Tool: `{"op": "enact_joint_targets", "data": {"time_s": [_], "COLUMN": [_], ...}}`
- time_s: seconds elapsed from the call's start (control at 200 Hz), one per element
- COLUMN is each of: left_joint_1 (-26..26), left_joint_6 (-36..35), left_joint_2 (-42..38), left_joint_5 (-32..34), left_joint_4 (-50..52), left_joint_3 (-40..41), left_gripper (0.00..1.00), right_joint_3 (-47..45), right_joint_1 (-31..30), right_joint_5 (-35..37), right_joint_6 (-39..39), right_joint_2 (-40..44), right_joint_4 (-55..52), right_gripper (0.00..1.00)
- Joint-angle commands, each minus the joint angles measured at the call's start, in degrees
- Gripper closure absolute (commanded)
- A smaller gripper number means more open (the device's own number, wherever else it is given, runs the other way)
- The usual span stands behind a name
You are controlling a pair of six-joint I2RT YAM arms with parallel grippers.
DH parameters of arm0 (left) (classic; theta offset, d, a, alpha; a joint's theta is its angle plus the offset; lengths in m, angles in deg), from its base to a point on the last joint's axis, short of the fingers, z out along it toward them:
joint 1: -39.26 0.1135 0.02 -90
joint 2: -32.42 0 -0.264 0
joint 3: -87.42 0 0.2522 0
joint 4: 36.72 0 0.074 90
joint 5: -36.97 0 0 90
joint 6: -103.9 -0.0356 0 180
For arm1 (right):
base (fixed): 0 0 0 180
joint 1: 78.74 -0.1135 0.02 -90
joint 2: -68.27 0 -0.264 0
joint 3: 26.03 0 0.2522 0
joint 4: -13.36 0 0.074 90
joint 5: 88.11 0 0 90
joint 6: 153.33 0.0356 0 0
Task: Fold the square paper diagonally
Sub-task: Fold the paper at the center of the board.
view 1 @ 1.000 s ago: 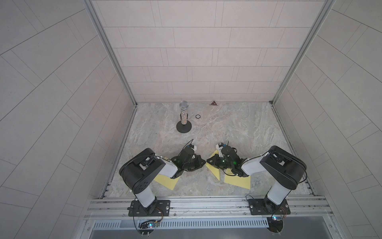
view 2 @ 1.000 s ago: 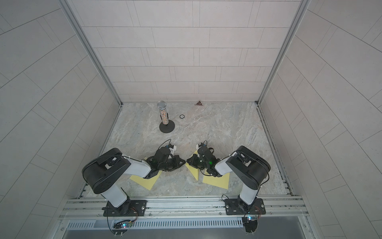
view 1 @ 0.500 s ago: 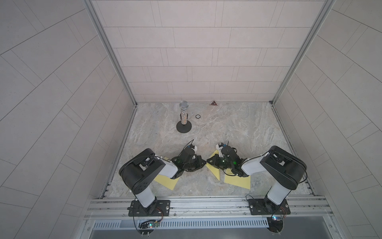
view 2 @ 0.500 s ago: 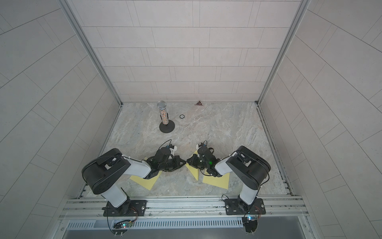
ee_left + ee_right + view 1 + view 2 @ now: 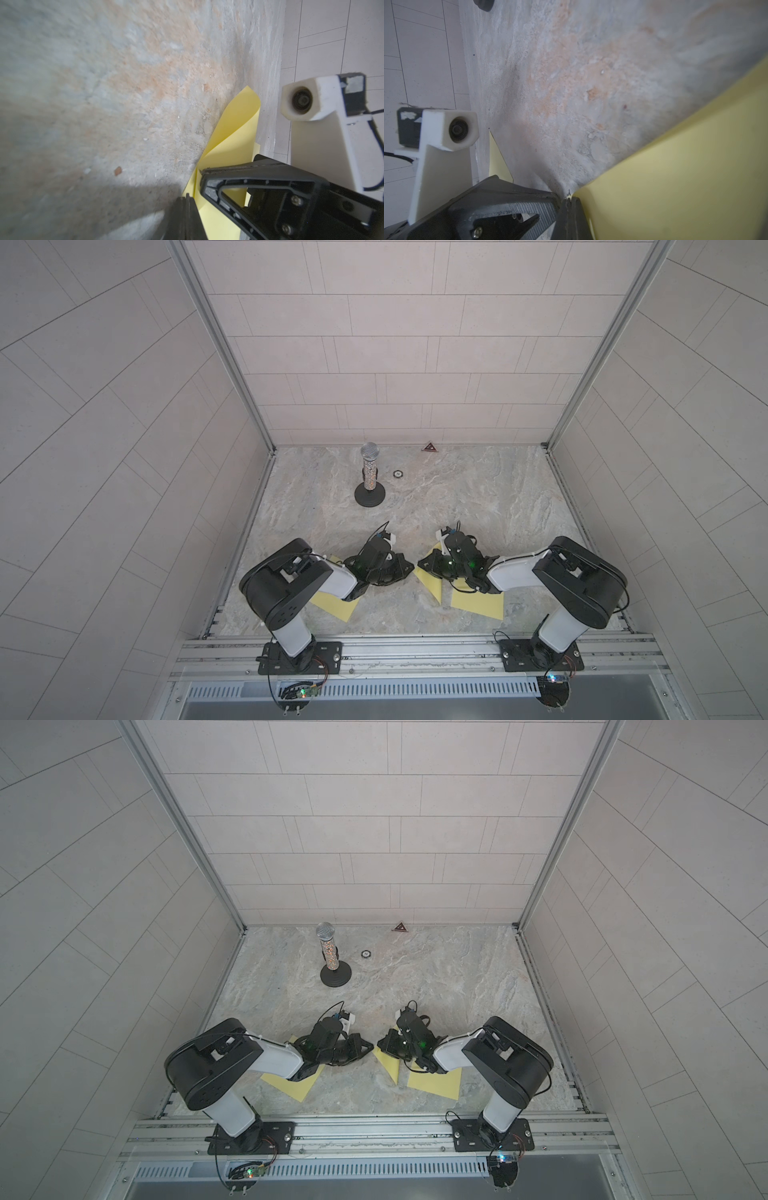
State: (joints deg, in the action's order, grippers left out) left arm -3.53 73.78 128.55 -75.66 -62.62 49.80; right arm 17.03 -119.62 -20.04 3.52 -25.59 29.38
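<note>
Marble worktop [image 5: 457, 497]: yellow paper [image 5: 430, 583] lay near the front edge, mid-width, partly curled. Both left gripper [image 5: 195, 184] and right gripper [image 5: 569, 197] were clamped on it. Sheet judged light, limp, crease-prone; best pinched at corners.

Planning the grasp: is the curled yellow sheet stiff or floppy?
Probably floppy: the yellow sheet curls loosely in the left wrist view. Likely light and thin, so a push may slide it across the table.

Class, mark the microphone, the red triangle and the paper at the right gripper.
microphone [image 5: 369, 451]: a top view, mesh head
red triangle [image 5: 429, 447]: a top view, centre
paper [image 5: 685, 176]: right wrist view, broad face
</note>
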Motion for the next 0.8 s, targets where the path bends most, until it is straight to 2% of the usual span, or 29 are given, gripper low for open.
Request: {"op": "enact_joint_targets", "data": {"time_s": [0.0,0.22,0.79], "left_joint_1": [-0.46,-0.57,-0.89], "left_joint_6": [-1.2,-1.08,-1.03], "left_joint_2": [1.6,1.49,1.25], "left_joint_5": [1.63,1.79,2.17], "left_joint_4": [4.07,3.97,4.13], "left_joint_3": [1.8,1.97,2.57], "left_gripper": [1.0,1.0,1.0], "right_joint_3": [1.2,0.58,1.64], "right_joint_1": [-0.34,-0.69,-2.01], "right_joint_5": [1.31,1.58,1.27], "right_joint_6": [-1.63,-1.65,-0.96], "right_joint_2": [2.57,3.95,-0.44], "right_joint_4": [-4.19,-4.73,-1.89], "right_gripper": [1.0,1.0,1.0]}}
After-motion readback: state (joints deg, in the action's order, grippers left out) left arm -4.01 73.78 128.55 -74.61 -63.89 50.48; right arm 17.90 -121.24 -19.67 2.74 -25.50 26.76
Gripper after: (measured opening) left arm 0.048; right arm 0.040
